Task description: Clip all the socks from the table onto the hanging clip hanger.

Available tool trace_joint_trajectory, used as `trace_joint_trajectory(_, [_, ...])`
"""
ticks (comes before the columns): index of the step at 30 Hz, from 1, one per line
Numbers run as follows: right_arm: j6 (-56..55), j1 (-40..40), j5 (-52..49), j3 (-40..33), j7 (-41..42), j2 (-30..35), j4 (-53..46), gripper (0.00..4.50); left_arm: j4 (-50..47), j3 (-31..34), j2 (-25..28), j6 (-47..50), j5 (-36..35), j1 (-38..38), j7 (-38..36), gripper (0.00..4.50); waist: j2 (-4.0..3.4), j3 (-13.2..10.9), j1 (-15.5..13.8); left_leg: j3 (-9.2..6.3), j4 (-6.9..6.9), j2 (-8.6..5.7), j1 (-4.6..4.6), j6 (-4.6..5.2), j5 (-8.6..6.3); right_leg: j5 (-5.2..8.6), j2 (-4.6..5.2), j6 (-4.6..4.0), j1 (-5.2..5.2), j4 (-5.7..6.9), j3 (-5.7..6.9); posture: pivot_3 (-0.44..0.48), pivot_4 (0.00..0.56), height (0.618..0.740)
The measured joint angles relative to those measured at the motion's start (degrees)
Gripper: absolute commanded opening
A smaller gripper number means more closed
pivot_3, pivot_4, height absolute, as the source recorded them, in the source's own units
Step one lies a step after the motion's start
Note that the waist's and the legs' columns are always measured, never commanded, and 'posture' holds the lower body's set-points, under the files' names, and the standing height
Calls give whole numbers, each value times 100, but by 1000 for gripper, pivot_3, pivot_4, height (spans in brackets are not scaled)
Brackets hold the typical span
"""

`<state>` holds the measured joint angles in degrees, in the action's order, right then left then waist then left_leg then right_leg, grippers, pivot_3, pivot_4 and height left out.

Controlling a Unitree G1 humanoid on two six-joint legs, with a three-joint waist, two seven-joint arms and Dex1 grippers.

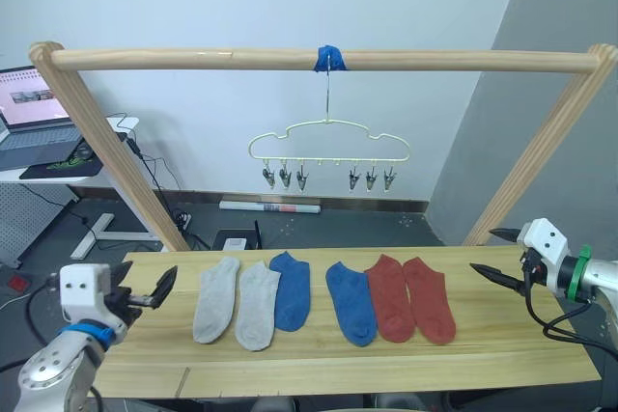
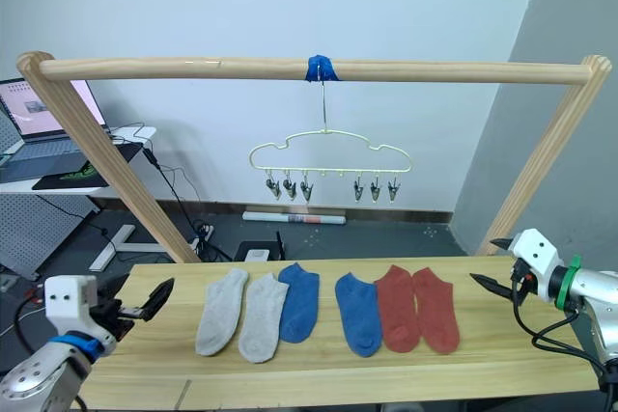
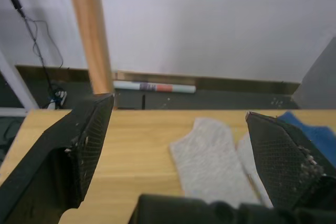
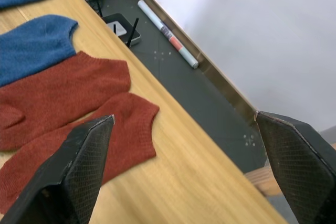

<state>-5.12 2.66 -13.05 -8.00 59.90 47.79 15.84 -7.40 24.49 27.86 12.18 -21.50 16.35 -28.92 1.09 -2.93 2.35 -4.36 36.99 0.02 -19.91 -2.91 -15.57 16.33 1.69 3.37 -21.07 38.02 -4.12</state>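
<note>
- Your left claw (image 1: 153,288) sits at the 9 o'clock end of the counter (image 1: 319,364), fingers spread wide, nothing between them. In its wrist view the fingers (image 3: 79,145) frame bare planks and the cuff of a grey sock.
- Your right claw (image 1: 502,256) sits at the 3 o'clock end, also spread wide and empty, its tips pointing toward the row of socks. Its wrist view shows the two red socks on the counter beyond its fingers (image 4: 73,166).
- All six socks lie flat on the counter in one row between the two claws, toes toward you, cuffs at 12 o'clock.
- From 9 o'clock to 3 o'clock you have: first grey sock (image 1: 216,300), second grey sock (image 1: 258,306) touching it, first blue sock (image 1: 291,290) overlapping the second grey one's edge, then a small gap.
- After the gap: second blue sock (image 1: 351,303), first red sock (image 1: 390,298) touching it, second red sock (image 1: 430,300) just beside that one.
- Neither claw touches a sock.
- Farther off at 12 o'clock, the clip hanger (image 1: 329,145) hangs by its hook from blue tape (image 1: 330,58) at the middle of the wooden pole (image 1: 193,58).
- Its clips (image 1: 284,178) hang in two groups of three, none holding a sock.
- On the floor by the wall lies a rolled tube (image 1: 269,206).
</note>
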Motion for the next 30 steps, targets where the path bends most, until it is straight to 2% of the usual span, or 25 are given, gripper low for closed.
trace_joint_trajectory(4, [466,-165,-274,2,-1,-56,-866,4500,-399,-357,-129,7,118,-390,200,4446,7,-62,28,-2,2,1,0,0,0,-1,-2,1,1,2,0,-121,69,714])
trace_joint_trajectory(9, [1309,-374,-739,-1,-92,-71,-2394,4500,-626,-663,-386,-58,226,-947,415,4446,-2,-239,103,-1,2,1,-11,0,0,-3,-2,5,-8,-1,-3,-152,104,714])
trace_joint_trajectory(12, [1802,-345,-1028,-2,-246,-72,-3180,4500,-696,-776,-541,-157,267,-1163,521,4446,8,-316,141,-4,0,5,-22,-2,-1,-19,-5,34,-17,-5,0,-186,131,714])
trace_joint_trajectory(14, [2067,-329,-1169,-11,-332,-72,-3545,4500,-775,-779,-615,-222,276,-1167,592,4076,17,-385,213,-6,1,8,-45,-3,-2,-20,-6,34,-33,-7,1,-196,137,714])
trace_joint_trajectory(15, [2203,-297,-1250,-11,-388,-72,-3672,4500,-794,-782,-697,-290,272,-1172,604,3938,16,-410,245,-7,2,7,-55,-3,-2,-21,-5,34,-39,-11,2,-196,137,714])
trace_joint_trajectory(18, [2539,-132,-1425,-36,-532,-69,-4019,4500,-848,-873,-799,-388,276,-1178,647,3122,21,-479,282,-10,4,7,-71,-4,-3,-33,-5,17,-52,-12,5,-209,150,714])
trace_joint_trajectory(23, [2894,-78,-1646,-47,-640,-52,-4371,4500,-889,-982,-881,-402,368,-1327,745,3122,35,-605,297,-15,9,6,-90,-3,-2,-34,-7,19,-67,-9,9,-230,173,714])
trace_joint_trajectory(30, [3296,205,-1973,-21,-881,-116,-4861,4500,-621,-1177,-1072,-535,515,-1956,911,3122,51,-758,342,-15,8,7,-97,-3,-2,-36,-7,17,-73,-10,10,-269,201,714])
